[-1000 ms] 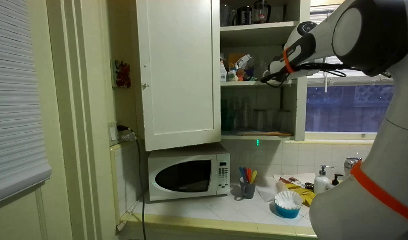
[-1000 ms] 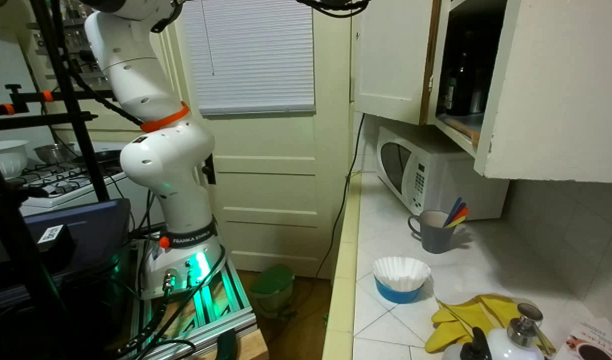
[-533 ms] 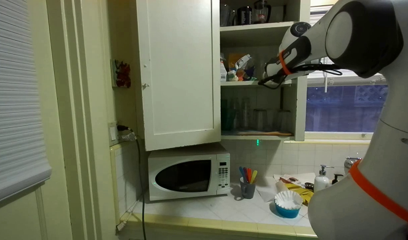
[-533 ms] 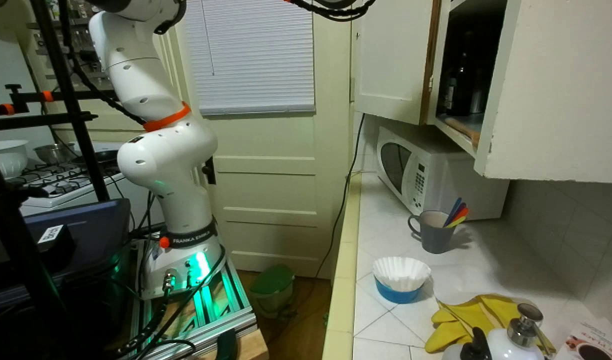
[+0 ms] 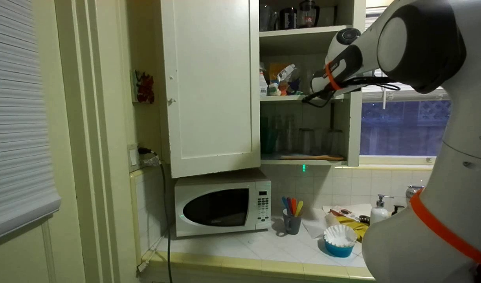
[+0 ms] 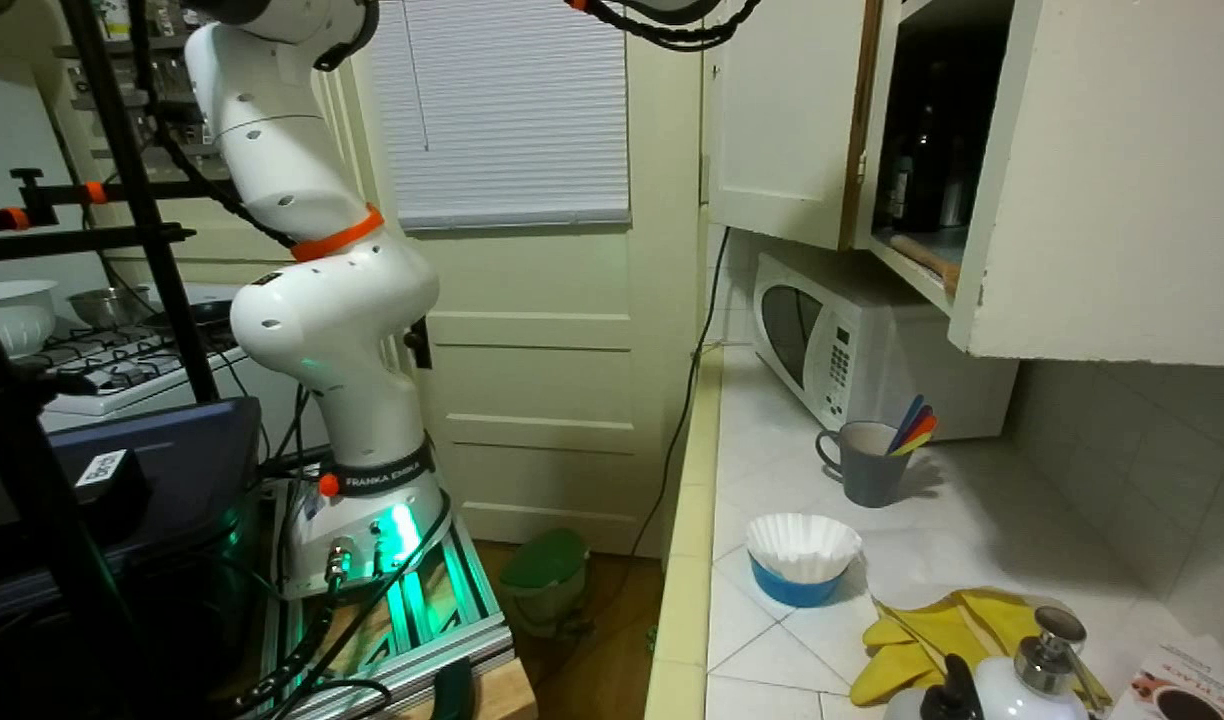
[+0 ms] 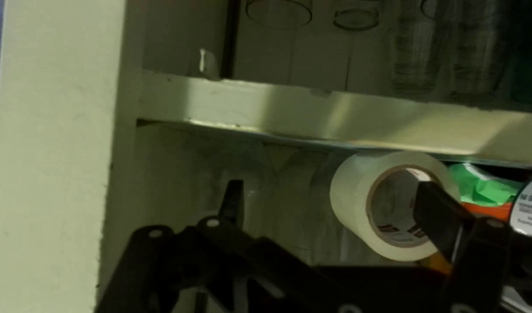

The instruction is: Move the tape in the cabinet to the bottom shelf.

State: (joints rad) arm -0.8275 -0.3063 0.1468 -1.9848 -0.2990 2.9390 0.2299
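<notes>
The tape [image 7: 350, 198], a wide clear roll, sits on the cabinet's middle shelf [image 7: 335, 115] in the wrist view, which stands upside down. My gripper [image 7: 333, 195] is open. One finger is apart from the tape on the left; the other overlaps the roll's hole, and I cannot tell whether it is inside. In an exterior view the white cabinet [image 5: 354, 133] stands open, and the arm's wrist hides the gripper and tape. The bottom shelf [image 5: 303, 162] holds glasses and a wooden board; its edge [image 6: 907, 268] also shows in the other exterior view, where the gripper is out of view.
The open cabinet door [image 5: 215, 82] stands left of the shelves. Bags and a bottle [image 5: 279, 80] share the middle shelf. Several glasses [image 5: 306, 141] stand below. A microwave [image 5: 223, 204], a mug [image 5: 291, 222] and a blue bowl [image 5: 338, 249] are on the counter.
The arm has moved a little left and slightly down across the cabinet opening in an exterior view. The cabinet and counter items have not moved.
</notes>
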